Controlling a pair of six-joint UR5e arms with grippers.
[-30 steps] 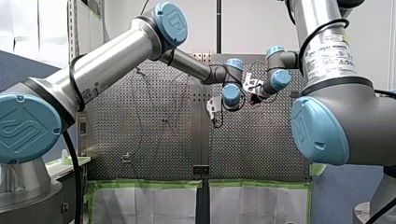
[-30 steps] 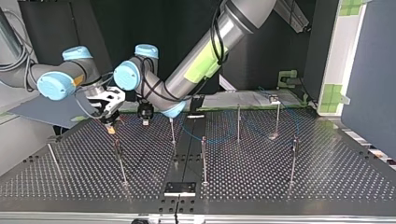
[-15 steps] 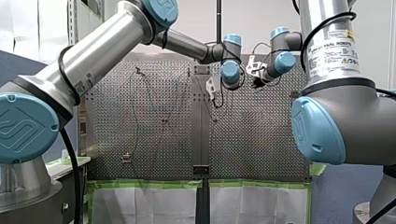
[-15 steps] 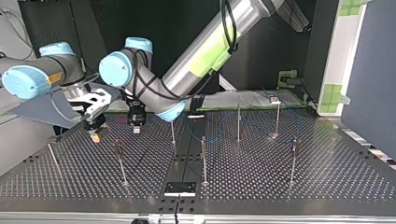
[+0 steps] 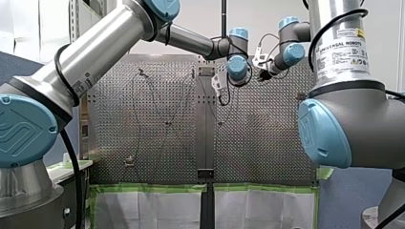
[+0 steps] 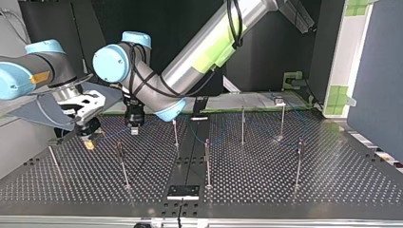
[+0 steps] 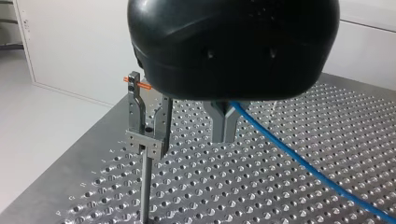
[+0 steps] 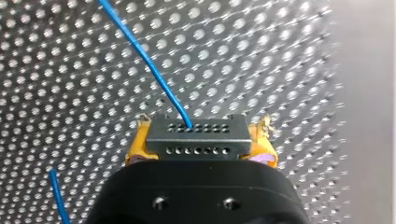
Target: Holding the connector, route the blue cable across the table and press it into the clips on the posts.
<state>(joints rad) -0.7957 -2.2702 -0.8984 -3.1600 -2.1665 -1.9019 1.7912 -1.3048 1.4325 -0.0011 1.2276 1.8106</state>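
While right gripper point(image 8: 198, 140) squeezes grey connector point(image 8: 196, 133) between yellow pads point(image 8: 137, 145), left gripper point(image 7: 223, 135) pinches blue cable point(image 8: 149, 70), thin metal fingers point(image 7: 219, 121) close together. Both at top view's left, far side. Best plan, I think: keep cable tight, line it over forked clip point(image 7: 145, 140) on post point(image 7: 145, 186) beside left gripper, push straight down slowly. Cable thin, bendy, smooth. Clip hard metal, narrow slot. Surface point(image 7: 257, 196) shiny, full of round holes.

The connector point(image 8: 196, 137), a grey block with two rows of small holes, sits clamped between my right pincer's point(image 8: 200, 150) yellow pads, at the top view's left. The thin blue cable point(image 8: 144, 60) leaves its face and passes through my left pincer point(image 7: 224, 128), apart from the clip point(image 7: 145, 119) on the nearest post point(image 7: 145, 186).
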